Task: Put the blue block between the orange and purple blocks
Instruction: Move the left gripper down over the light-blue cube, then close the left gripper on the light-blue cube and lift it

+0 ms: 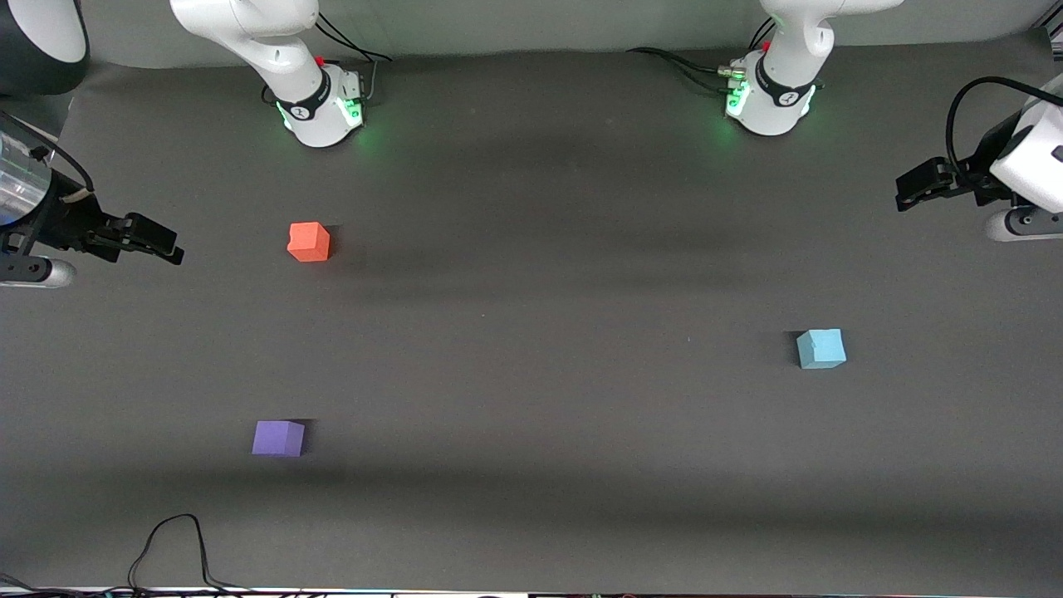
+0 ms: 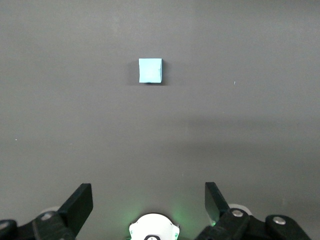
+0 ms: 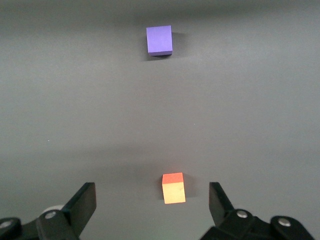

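Observation:
The light blue block (image 1: pixel 821 348) sits on the dark table toward the left arm's end; it also shows in the left wrist view (image 2: pixel 150 70). The orange block (image 1: pixel 309 242) and the purple block (image 1: pixel 278 438) sit toward the right arm's end, the purple one nearer to the front camera. Both show in the right wrist view, orange (image 3: pixel 173 188) and purple (image 3: pixel 159 39). My left gripper (image 1: pixel 913 187) hangs open and empty at the left arm's end of the table (image 2: pixel 149 200). My right gripper (image 1: pixel 158 241) hangs open and empty at the right arm's end, apart from the orange block (image 3: pixel 152 200).
The two arm bases, right (image 1: pixel 324 108) and left (image 1: pixel 768 100), stand at the table's edge farthest from the front camera. A black cable (image 1: pixel 174 540) loops onto the table edge nearest the front camera, close to the purple block.

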